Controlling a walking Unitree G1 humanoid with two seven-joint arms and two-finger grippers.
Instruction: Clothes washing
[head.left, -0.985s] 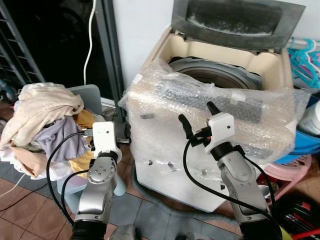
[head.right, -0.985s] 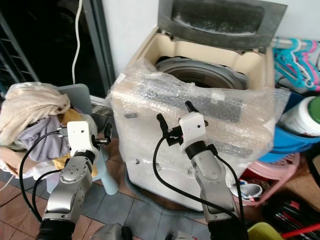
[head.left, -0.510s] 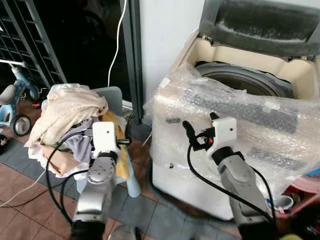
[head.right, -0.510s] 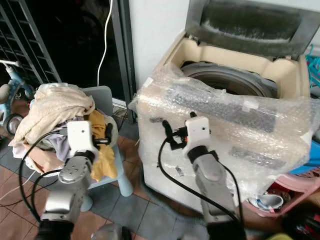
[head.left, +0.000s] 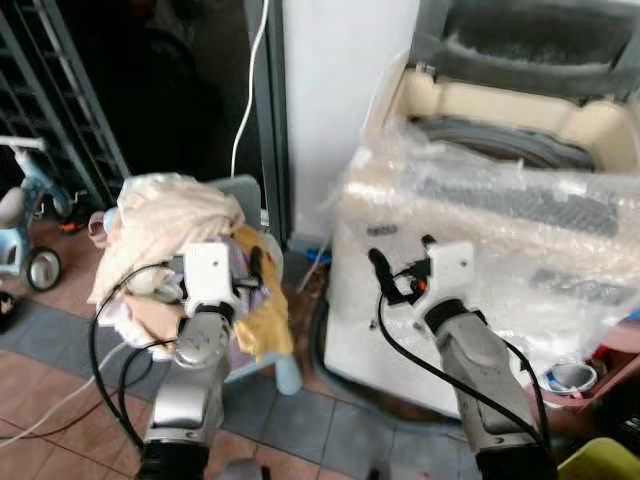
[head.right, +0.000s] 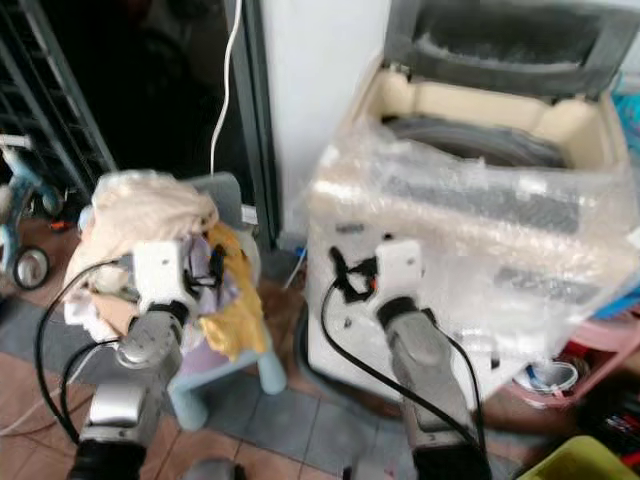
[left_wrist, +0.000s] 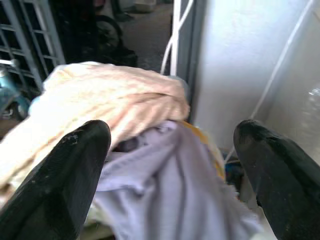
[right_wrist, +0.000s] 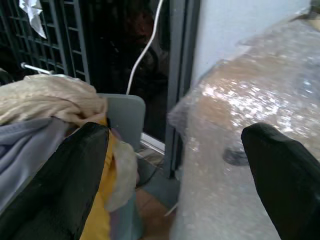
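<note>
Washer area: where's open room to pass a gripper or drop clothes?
Free: the open drum under the raised lid, and the floor tiles between chair and washer. Crowded: the clothes pile on the chair; a pink basket beside the washer.

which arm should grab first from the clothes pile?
Left, probably. The left end effector is open and aimed straight at the clothes pile; the right end effector hangs by the washing machine.

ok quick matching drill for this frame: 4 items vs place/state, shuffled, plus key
1. washing machine lid
2. clothes pile
3. left gripper
4. bubble wrap

A. heaped on the small blue chair
B. draped over the washer's front
C. raised open
D. open, facing the laundry

Pairs: 1-C, 2-A, 3-D, 4-B
</note>
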